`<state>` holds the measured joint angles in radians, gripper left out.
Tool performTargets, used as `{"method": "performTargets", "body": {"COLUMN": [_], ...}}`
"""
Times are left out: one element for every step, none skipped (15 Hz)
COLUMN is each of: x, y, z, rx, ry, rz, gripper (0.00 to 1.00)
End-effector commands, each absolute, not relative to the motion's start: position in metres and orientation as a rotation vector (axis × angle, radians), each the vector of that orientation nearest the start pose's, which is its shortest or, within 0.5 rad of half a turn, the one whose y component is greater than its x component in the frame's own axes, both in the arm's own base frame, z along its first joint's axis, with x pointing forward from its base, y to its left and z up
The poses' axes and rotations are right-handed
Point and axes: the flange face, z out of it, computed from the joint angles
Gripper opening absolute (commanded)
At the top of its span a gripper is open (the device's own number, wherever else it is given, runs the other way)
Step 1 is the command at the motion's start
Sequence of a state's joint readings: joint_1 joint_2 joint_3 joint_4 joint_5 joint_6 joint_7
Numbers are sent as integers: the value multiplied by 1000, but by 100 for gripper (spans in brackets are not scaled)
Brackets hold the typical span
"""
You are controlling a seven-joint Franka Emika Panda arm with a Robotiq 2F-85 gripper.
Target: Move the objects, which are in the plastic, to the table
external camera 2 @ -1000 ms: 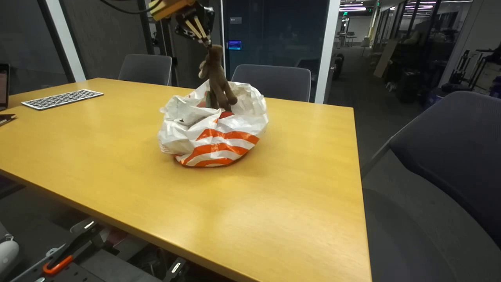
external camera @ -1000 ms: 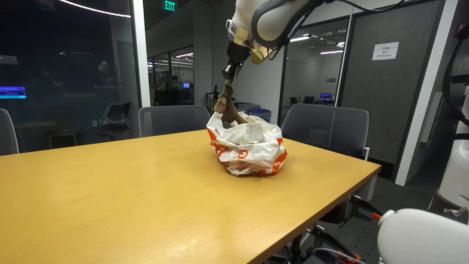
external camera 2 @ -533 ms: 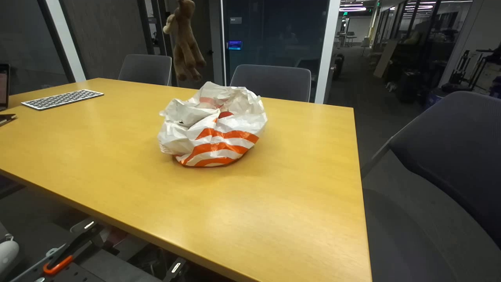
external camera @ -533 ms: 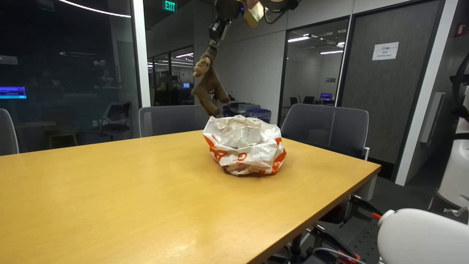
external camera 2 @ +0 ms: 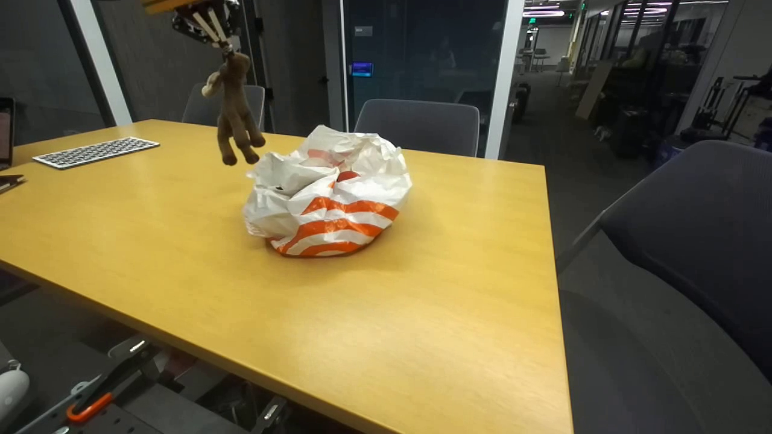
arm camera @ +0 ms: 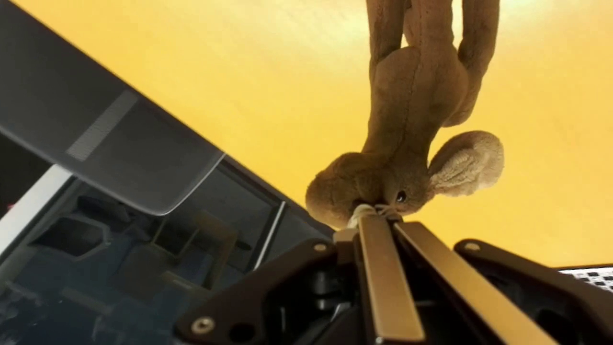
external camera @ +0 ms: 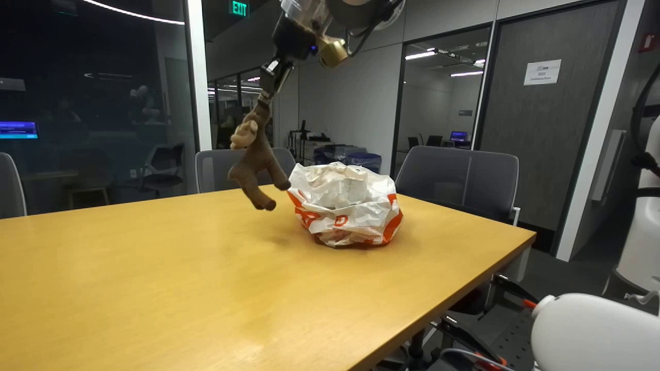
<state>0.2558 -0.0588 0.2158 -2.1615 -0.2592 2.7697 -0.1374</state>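
Observation:
A brown plush animal point(external camera: 258, 159) with a pale ear hangs from my gripper point(external camera: 265, 96), legs down, above the yellow table point(external camera: 154, 278). In the wrist view the fingertips point(arm camera: 378, 214) are shut on the top of the plush animal's head point(arm camera: 407, 105), with pale strands at the tips. It also hangs in an exterior view point(external camera 2: 235, 111), beside the bag. The white plastic bag point(external camera: 356, 221) with orange print stands crumpled and open on the table in both exterior views point(external camera 2: 356, 226). A dark red round patch point(external camera 2: 347, 176) shows at its opening. The rest of its contents is hidden.
A white keyboard point(external camera 2: 96, 152) lies at the table's far left in an exterior view, with a laptop point(external camera 2: 6, 132) at the frame edge. Grey chairs point(external camera: 459, 178) stand around the table; one chair back point(arm camera: 110, 120) shows in the wrist view.
My gripper has lifted the plush animal up out of the bag, carried it sideways off the bag, then lowered it toward the table. The bag has sagged slightly.

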Motion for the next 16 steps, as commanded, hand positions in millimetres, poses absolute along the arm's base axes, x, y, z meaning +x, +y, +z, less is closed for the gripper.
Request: {"method": "performTargets", "body": {"x": [510,512,513,513,513,518,522,526,532,537,542,548,553,556,560,561], "y": [287,288,289,285,277,266,251,231,212,187,167,148,133,122,113,108], "z": [461,458,462,467,480,487,494,497,498,493,486,477,464,454,439,428], "rx": [-2676,-2665,-2646,-2647,-2657,-2704,-2754,-2812,-2866,-2937,-2984,-3028,-3048,-3058,-3065,-3067], "ry": [-1248,-1242,-1226,-1216,-1201,-1172,-1162,-1130,-1078,-1000,-931,-853,-788,-746,-716,-691], "rz": [-948,-908,-879,-873,-887,-918,-934,-932,-916,-882,-827,-780,-713,-665,-631,-588], "gripper": [27,34,41,48,57,64,71,79,86,95,99,100,100,100,100,100]}}
